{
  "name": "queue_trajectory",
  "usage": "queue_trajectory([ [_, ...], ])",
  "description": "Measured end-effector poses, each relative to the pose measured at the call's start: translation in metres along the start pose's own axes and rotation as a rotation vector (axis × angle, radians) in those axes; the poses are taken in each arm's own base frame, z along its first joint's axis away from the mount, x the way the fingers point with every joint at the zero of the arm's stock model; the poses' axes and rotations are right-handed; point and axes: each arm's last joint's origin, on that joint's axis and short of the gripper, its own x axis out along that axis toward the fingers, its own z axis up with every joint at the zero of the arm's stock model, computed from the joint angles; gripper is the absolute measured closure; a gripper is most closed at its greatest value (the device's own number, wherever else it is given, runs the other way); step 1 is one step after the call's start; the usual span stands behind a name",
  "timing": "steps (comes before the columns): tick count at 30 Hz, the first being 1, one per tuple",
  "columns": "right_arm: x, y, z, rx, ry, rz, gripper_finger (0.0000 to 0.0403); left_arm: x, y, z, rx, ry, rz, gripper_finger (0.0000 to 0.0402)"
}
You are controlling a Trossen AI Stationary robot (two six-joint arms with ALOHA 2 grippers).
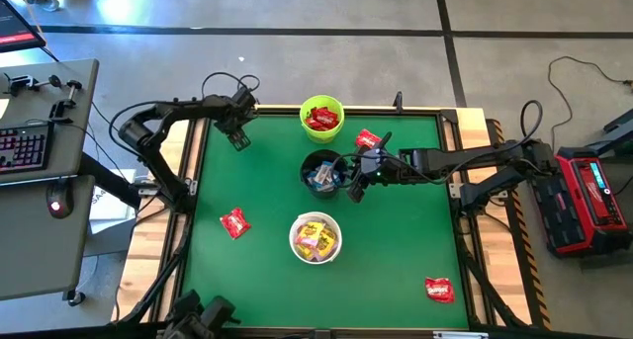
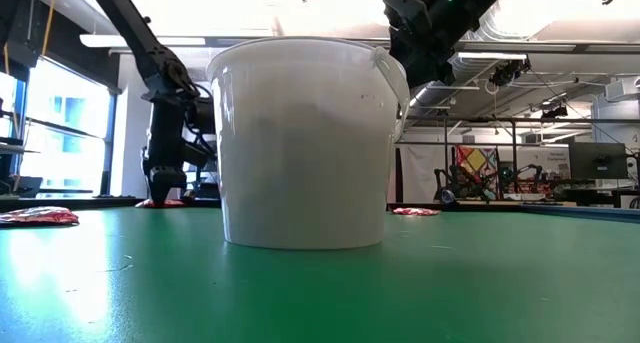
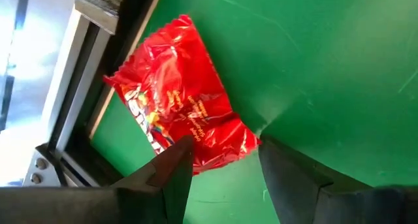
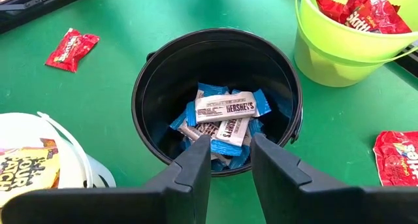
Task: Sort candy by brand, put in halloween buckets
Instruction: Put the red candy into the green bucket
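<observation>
Left wrist view shows the left gripper (image 3: 219, 162) open astride a red packet (image 3: 179, 96) near the table edge (image 3: 78, 100), poised to pick it, while the right gripper (image 4: 230, 155) hangs part-open and empty above the black bucket (image 4: 157, 80).

"HERSHEY'S" reads on a blue-and-white packet (image 4: 225, 108) in the black bucket (image 4: 157, 74). A yellow packet (image 4: 26, 175) in the white bucket (image 4: 78, 162) shows "SOUR PATCH" (partly cut off). The red wrappers' lettering reads "Skittles".

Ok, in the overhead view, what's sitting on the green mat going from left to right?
Left gripper → red candy packet → white bucket → right gripper → red packet by the green bucket → red packet near the right corner.
</observation>
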Motion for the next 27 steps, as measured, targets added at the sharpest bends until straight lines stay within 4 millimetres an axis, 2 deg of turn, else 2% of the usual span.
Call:
queue_trajectory([
  [3, 0.0, 0.0, 0.0, 0.003, 0.001, 0.0, 0.0306, 0.003, 0.0, 0.0, 0.007, 0.006, -0.001, 0.0235],
  [6, 0.0, 0.0, 0.0, 0.01, 0.0, 0.0, 0.0306, 0.003, 0.0, 0.0, 0.015, 0.008, 0.002, 0.0254],
  [16, 0.0, 0.0, 0.0, 0.011, 0.0, 0.0, 0.0306, -0.001, 0.005, 0.007, 0.022, -0.005, 0.01, 0.0393],
  [22, 0.0, 0.0, 0.0, 0.005, 0.001, 0.0, 0.0306, -0.007, 0.005, 0.007, 0.014, 0.0, -0.056, 0.04],
  [27, 0.0, 0.0, 0.0, 0.002, 0.001, 0.0, 0.0306, -0.026, 0.006, 0.006, -0.028, -0.085, -0.116, 0.0401],
])
